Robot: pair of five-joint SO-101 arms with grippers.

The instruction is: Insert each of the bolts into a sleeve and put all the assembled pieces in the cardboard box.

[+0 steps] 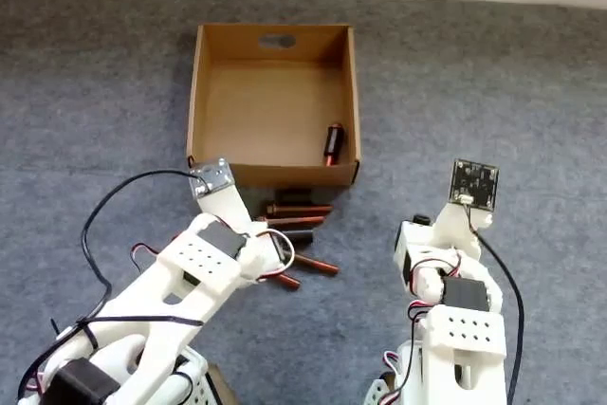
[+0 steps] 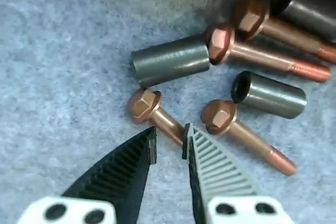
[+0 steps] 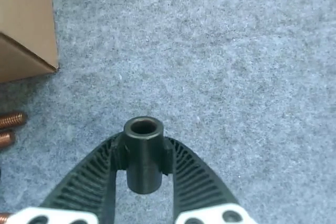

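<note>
left pincer (image 2: 169, 142): released, jaws a narrow gap apart, tips either side of a bolt (image 2: 147, 106) shank, low over the bench (image 2: 63, 51). Can't tell if either tip touches the shank. The bolt lies flat, head pointing away from the pincer.

Just beside it: second bolt (image 2: 252, 140), flat, roughly parallel, not touching the first.

Past the heads, two sleeves on their sides: near sleeve (image 2: 170, 60) just beyond the first head, other sleeve (image 2: 273, 96) just beyond the second. Third bolt (image 2: 268, 60) lies beyond the other sleeve, its head against the near sleeve's end. Fourth bolt (image 2: 251, 19) runs alongside the third, farther out. Far sleeve (image 2: 310, 3) sits behind that.

right pincer (image 3: 143, 150): clenched on the held sleeve (image 3: 143, 169), which is upright with its bore open toward the wrist. Can't tell if the sleeve is clear of the bench. Two bolt tips lie off to the left arm's side.

box (image 1: 194, 92): beyond both pincers, nearer the left one, open top. The loose pile lies between the left pincer and the box's near wall. One assembled piece (image 1: 333, 144) lies inside, against the wall on the right arm's side, close to the near corner.
</note>
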